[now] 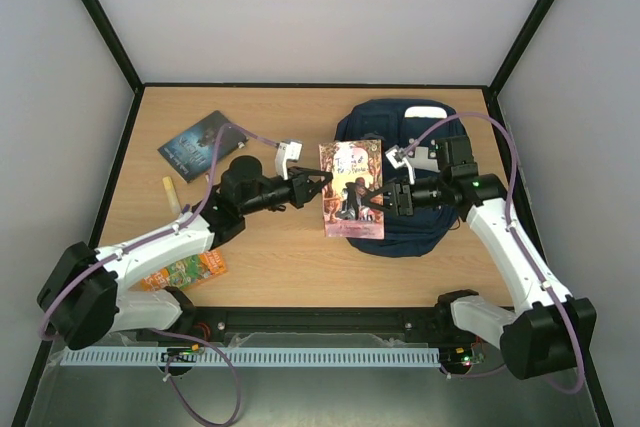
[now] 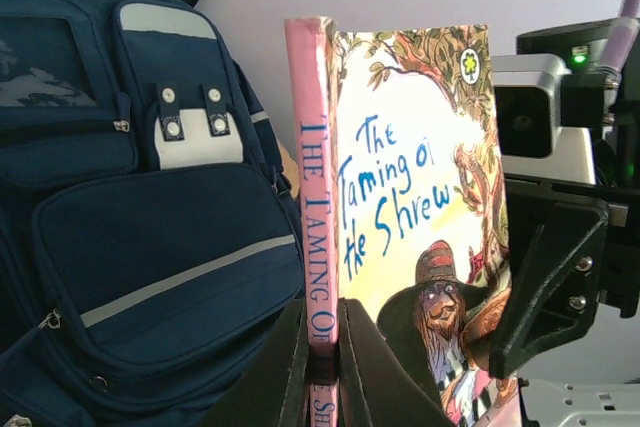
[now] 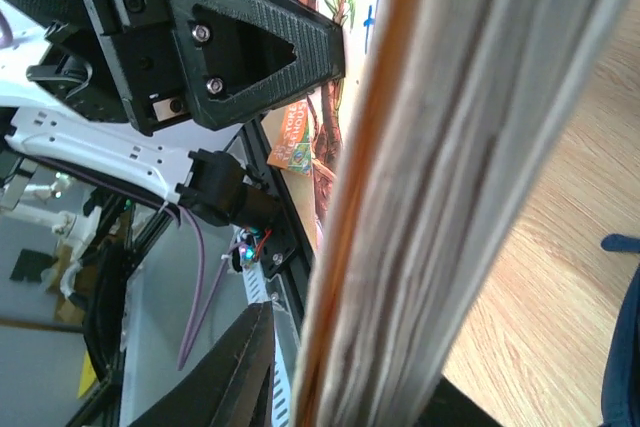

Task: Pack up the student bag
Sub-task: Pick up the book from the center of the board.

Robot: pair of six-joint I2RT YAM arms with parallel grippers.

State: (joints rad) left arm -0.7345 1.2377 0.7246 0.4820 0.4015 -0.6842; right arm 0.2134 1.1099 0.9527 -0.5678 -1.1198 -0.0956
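- The left fingers (image 2: 285, 372) are pinched shut on the spine of the book (image 1: 352, 190).
- The right fingers (image 2: 540, 277) clamp its opposite page edge.
- The student bag (image 1: 362, 127) lies on the table (image 1: 270, 247), right of centre, partly under the book.

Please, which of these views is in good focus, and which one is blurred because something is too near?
Top external: evenly lit and sharp overall. Left wrist: the book has a readable title, and the student bag is in focus too. Right wrist: the page edges of the book sit too near the lens and are blurred.
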